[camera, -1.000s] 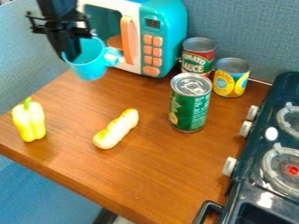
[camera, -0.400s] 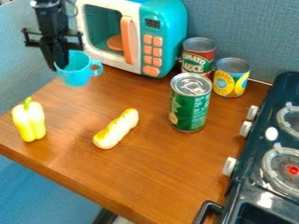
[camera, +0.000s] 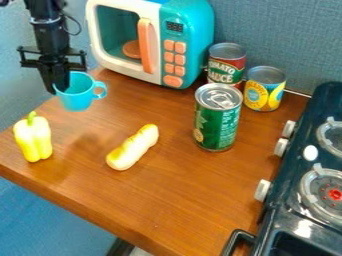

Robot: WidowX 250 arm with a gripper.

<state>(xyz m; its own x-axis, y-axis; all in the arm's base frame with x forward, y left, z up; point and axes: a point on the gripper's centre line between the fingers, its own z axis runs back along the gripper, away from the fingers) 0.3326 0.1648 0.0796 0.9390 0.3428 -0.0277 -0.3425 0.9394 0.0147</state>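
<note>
Jaws closed on the wall of a turquoise cup (camera: 80,95), the black gripper (camera: 59,89) hangs at the upper left of our view, the cup's looped handle pointing right. We see that both have shifted left and toward the counter's (camera: 180,200) near edge over the past second, away from the toy microwave (camera: 189,45); the other items have not moved. We judge the grip is holding through the move, with the cup carried just above the wood, though we cannot tell its exact height.

Near it stands a yellow pepper (camera: 33,137), with a bread roll (camera: 133,147) lying toward the middle. Labels crowd the right: we note a green can (camera: 217,120) with pale print down its side, a red and green can (camera: 226,65) in bold white lettering behind it, and a shorter can (camera: 264,90) wrapped in yellow and blue, its print ringing a round emblem. The microwave carries a small dark digit display (camera: 175,26) above orange buttons (camera: 175,60). The stove (camera: 314,185) stands at far right.
</note>
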